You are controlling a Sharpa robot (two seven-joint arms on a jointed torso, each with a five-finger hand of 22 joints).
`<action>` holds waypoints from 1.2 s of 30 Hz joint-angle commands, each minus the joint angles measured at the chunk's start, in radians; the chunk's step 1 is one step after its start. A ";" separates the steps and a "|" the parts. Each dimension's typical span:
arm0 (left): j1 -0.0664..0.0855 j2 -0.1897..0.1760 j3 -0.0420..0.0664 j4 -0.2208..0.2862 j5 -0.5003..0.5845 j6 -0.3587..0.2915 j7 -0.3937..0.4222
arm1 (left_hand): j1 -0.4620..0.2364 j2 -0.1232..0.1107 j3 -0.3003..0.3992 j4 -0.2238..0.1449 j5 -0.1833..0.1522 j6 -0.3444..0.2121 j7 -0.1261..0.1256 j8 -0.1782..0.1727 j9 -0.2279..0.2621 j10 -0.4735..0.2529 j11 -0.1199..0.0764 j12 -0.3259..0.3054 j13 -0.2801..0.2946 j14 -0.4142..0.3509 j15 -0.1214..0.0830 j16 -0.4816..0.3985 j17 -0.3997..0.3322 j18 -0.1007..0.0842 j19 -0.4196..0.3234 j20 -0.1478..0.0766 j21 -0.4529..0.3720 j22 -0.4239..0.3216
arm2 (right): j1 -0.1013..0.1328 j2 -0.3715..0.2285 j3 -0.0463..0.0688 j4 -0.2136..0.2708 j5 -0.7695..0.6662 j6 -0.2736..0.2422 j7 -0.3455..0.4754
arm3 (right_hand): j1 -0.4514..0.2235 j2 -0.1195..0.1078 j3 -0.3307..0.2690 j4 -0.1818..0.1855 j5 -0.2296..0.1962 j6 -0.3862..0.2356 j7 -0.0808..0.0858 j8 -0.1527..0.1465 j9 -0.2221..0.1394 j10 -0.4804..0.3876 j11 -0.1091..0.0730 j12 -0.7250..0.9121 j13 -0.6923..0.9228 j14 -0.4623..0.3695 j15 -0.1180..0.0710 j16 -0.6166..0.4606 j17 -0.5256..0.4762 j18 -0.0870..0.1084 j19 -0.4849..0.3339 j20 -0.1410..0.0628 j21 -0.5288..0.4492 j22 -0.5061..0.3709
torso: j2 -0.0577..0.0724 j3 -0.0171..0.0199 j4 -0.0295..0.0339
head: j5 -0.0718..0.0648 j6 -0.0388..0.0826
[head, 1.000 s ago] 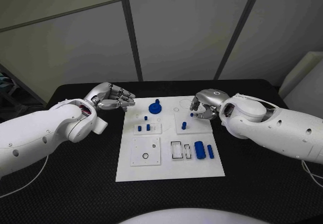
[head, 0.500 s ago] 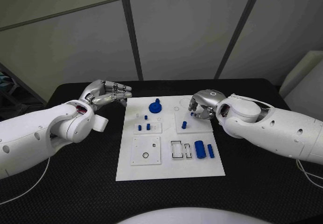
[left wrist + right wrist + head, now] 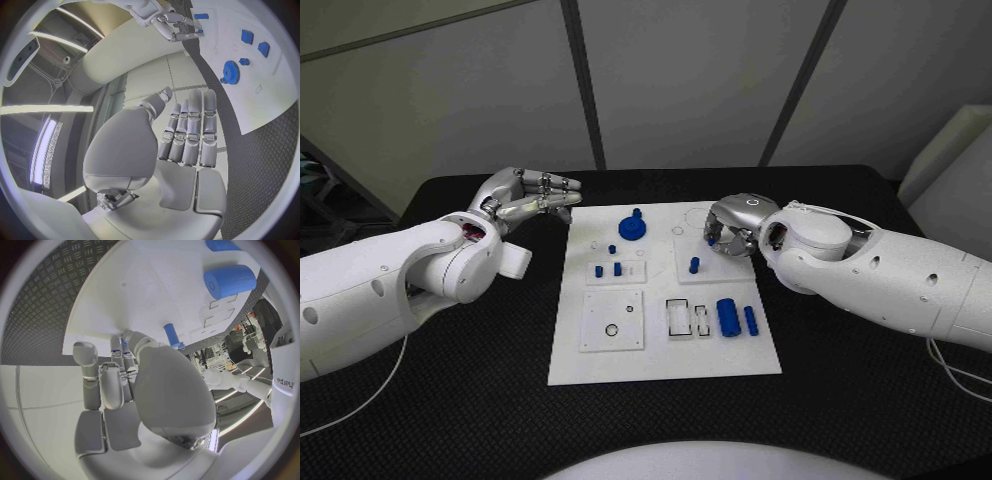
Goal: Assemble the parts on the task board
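Note:
The white task board (image 3: 661, 355) lies in the middle of the black table. A blue gear (image 3: 633, 230) (image 3: 230, 72) stands at its far side. Two short blue pegs (image 3: 607, 270) and one upright blue peg (image 3: 694, 266) (image 3: 172, 335) stand on square insets. A thick blue cylinder (image 3: 727, 319) (image 3: 230, 280) and a slim one (image 3: 750, 321) lie at the right. My left hand (image 3: 524, 197) (image 3: 181, 150) hovers off the board's far left corner, fingers straight and close together, holding nothing. My right hand (image 3: 733, 225) (image 3: 125, 380) curls over the board's far right and pinches a small blue part (image 3: 711, 240) (image 3: 125, 343).
A square inset with a ring and a small hole (image 3: 613, 322) sits near the board's front left. Two rectangular slots (image 3: 689, 319) lie beside the cylinders. Black table (image 3: 473, 400) surrounds the board, with grey wall panels behind.
My left hand has moved only slightly near the board's far left corner. My right hand has edged slightly left over the board, still curled.

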 commanded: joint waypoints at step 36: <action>0.001 0.001 0.001 -0.021 0.035 0.001 0.017 | 0.006 0.014 0.003 -0.007 -0.003 0.007 0.003 0.000 -0.001 0.000 0.000 0.009 -0.001 0.010 -0.002 -0.016 -0.008 0.006 0.011 -0.002 -0.009 -0.002 | -0.007 -0.049 0.001 0.110 -0.005 -0.171 -0.010 | -0.006 0.054 0.060 -0.084 -0.012 0.088 -0.017 0.014 0.014 0.095 -0.021 -0.015 0.003 0.065 -0.023 0.031 0.044 -0.034 0.041 -0.021 0.066 0.089 | -0.002 -0.0004 -0.0007 | -0.004 0.004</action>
